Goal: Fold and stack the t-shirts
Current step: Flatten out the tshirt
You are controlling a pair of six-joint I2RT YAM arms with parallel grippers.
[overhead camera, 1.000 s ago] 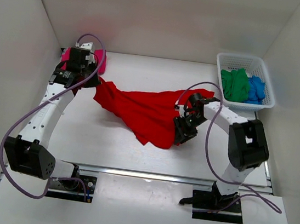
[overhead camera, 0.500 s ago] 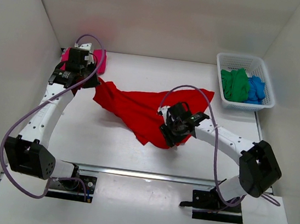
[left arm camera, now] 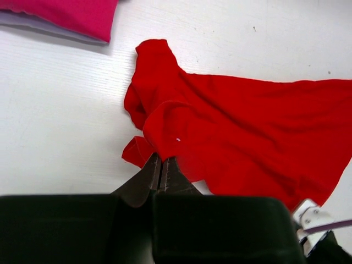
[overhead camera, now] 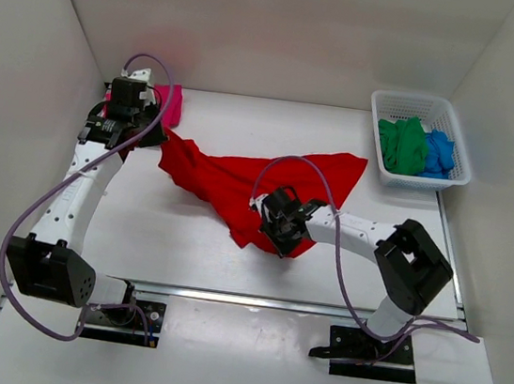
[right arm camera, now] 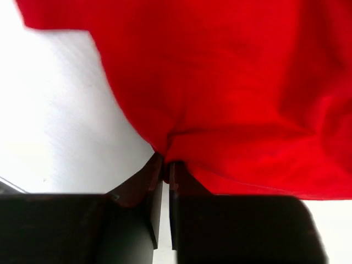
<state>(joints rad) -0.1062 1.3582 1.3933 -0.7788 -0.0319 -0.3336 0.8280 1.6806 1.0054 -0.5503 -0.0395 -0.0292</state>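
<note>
T-shirt (overhead camera: 240, 176), red, pinched by left claw (left arm camera: 160, 164), right claw (right arm camera: 166, 165)

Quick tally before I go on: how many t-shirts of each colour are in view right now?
Red t-shirt: 1, unfolded
Pink t-shirt: 1, folded
Green t-shirt: 1, in the basket
Blue t-shirt: 1, in the basket
Total: 4

Red tee (overhead camera: 231, 174) crumpled mid-frame; L gripper (overhead camera: 153, 137) at its upper-left end, R gripper (overhead camera: 273, 230) on lower edge. Pink tee (overhead camera: 170, 102) upper left. Basket (overhead camera: 422, 102) upper right w/ green tee (overhead camera: 402, 145) & blue tee (overhead camera: 441, 150).
</note>
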